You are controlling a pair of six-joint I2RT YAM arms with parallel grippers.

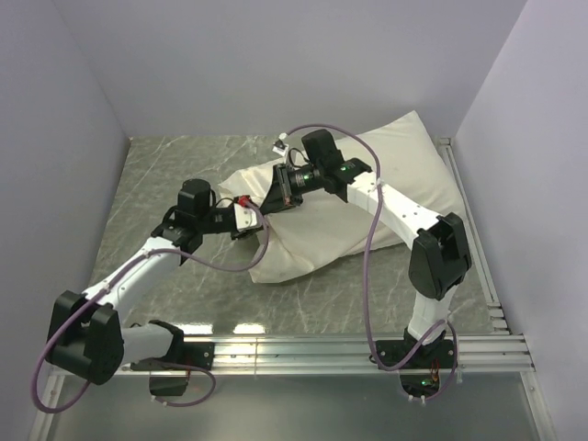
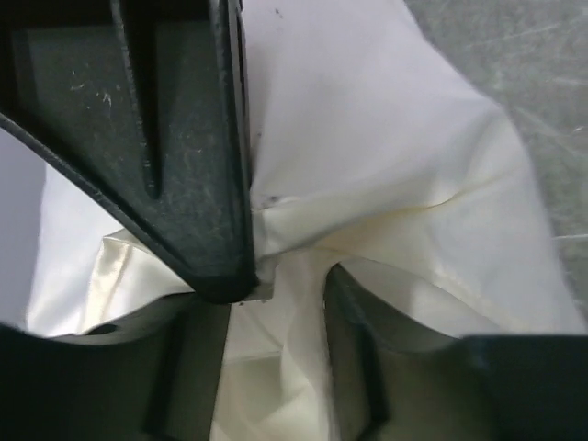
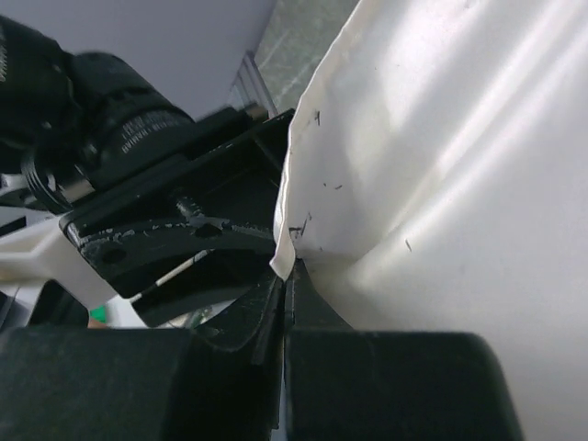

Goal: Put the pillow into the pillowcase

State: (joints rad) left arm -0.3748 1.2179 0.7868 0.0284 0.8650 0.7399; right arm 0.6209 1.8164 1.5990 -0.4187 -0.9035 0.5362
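Observation:
The white pillow (image 1: 413, 156) lies at the back right, its near-left part inside or over the cream pillowcase (image 1: 299, 248). My right gripper (image 1: 278, 195) is shut on a white, dark-specked fabric edge, apparently the pillow's corner (image 3: 303, 207). In the left wrist view the right gripper's black fingers (image 2: 184, 156) pinch that white cloth (image 2: 367, 101). My left gripper (image 1: 244, 220) meets it from the left. Its jaws stand apart, with a fold of the cream pillowcase (image 2: 294, 367) running between the fingers (image 2: 363, 358). The pillowcase's mouth is hidden.
A grey marbled tabletop (image 1: 184, 175) has pale walls on three sides. A metal rail (image 1: 349, 349) runs along the near edge and another (image 1: 473, 230) along the right side. Purple cables loop off both arms.

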